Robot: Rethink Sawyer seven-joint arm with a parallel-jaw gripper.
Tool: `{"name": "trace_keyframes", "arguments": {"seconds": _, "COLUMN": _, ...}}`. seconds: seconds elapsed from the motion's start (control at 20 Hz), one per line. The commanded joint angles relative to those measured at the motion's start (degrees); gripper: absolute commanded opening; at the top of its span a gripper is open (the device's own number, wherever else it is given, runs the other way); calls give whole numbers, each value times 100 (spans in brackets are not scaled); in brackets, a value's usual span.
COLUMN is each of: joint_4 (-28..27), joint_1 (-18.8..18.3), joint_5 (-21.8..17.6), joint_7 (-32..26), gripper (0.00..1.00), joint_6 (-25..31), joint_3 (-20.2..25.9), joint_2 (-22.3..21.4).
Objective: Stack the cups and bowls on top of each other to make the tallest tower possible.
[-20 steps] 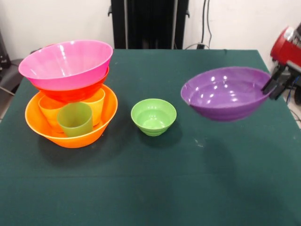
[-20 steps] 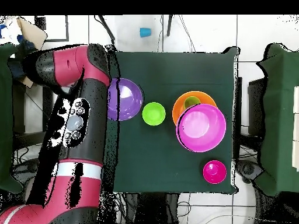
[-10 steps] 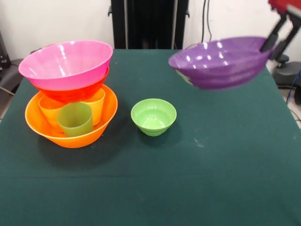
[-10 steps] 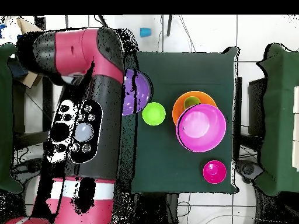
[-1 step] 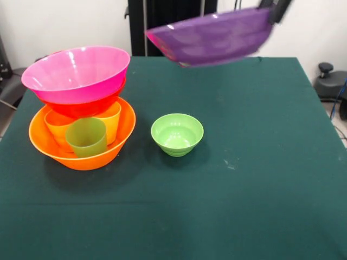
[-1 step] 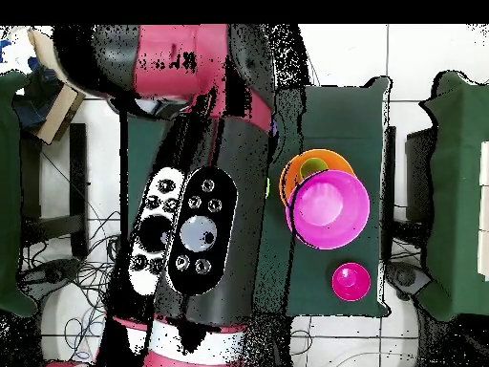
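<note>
A wide, shallow purple bowl [image 5: 212, 37] hangs in the air, tilted, high above the far part of the green tabletop [image 5: 255, 179]. The gripper [image 5: 278, 7] shows only at the top edge of the front view, where its jaws are clamped on the bowl's right rim. At the left stands the tower [image 5: 81, 103]: a large orange bowl [image 5: 95, 158] on the tabletop holds a green cup [image 5: 87, 137] in front and two yellow-orange cups [image 5: 109, 120] behind. A red-orange bowl [image 5: 87, 106] rests on those cups, and a large pink bowl [image 5: 76, 72] sits nested in it. A small light green bowl [image 5: 177, 134] stands alone near the middle of the tabletop. In the overhead view, the red and black arm [image 6: 205, 229] covers much of the tabletop, and a small crimson bowl [image 6: 350, 281] sits near the tower, by a corner.
</note>
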Motion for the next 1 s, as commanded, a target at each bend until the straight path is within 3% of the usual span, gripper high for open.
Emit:
{"name": "trace_keyframes", "arguments": {"seconds": 0.05, "joint_4": -453, "joint_1": -353, "joint_5": -421, "joint_7": -2023, "gripper": 0, "joint_6": 1385, "joint_3": 539, "joint_2": -190}}
{"name": "trace_keyframes", "arguments": {"seconds": 0.25, "joint_4": -537, "joint_1": -601, "joint_5": -512, "joint_7": -2433, "gripper": 0, "joint_6": 1527, "joint_3": 521, "joint_2": -318}}
{"name": "trace_keyframes", "arguments": {"seconds": 0.5, "joint_4": -251, "joint_1": -815, "joint_5": -571, "joint_7": -2849, "gripper": 0, "joint_6": 1487, "joint_3": 520, "joint_2": -641}}
{"name": "trace_keyframes", "arguments": {"seconds": 1.0, "joint_4": 730, "joint_1": -1039, "joint_5": -775, "joint_7": -3461, "gripper": 0, "joint_6": 459, "joint_3": 659, "joint_2": -1076}}
